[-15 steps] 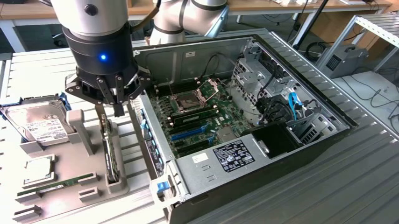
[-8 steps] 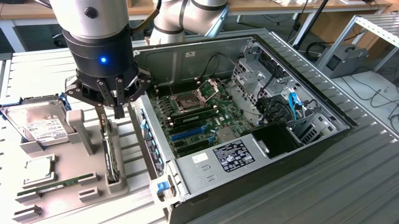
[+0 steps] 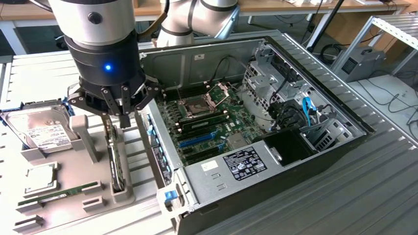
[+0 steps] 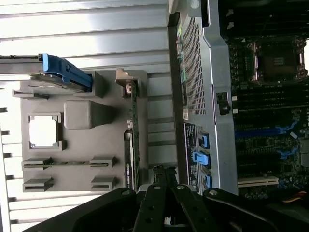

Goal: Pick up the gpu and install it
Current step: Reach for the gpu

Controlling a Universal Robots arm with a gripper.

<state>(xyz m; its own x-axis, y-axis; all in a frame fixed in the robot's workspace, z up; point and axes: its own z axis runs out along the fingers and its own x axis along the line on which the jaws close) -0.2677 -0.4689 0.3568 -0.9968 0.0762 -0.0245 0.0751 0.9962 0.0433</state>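
Ribbed grey metal forms the table (image 3: 365,196), and far behind it we see wooden desks (image 3: 281,6) along the back of the room. On the exterior view's right lies an open computer case (image 3: 216,181) on its side, its green motherboard (image 3: 209,117) facing up. On the exterior view's left sits a grey holder (image 3: 78,169) with several parts slotted into it: a silver hard drive (image 3: 42,132) with a white label at the far end, a square processor chip (image 3: 40,177) nearer, and a long narrow memory stick (image 3: 58,194) nearest of all.

The gpu (image 3: 116,166) stands on its edge in the holder's slot on the side next to the case. We see it edge-on: a thin green board with a dark body on one face and a pale metal end piece. In the wrist view the gpu (image 4: 133,140) shows as a slim green line running along the holder, between the grey blocks and the case wall.

The arm (image 3: 98,29) hangs high up, to the side of the card. The gripper (image 3: 125,122) has its fingers pressed together and pinches nothing. In the wrist view its tips (image 4: 161,170) appear just beside the card rather than on it.
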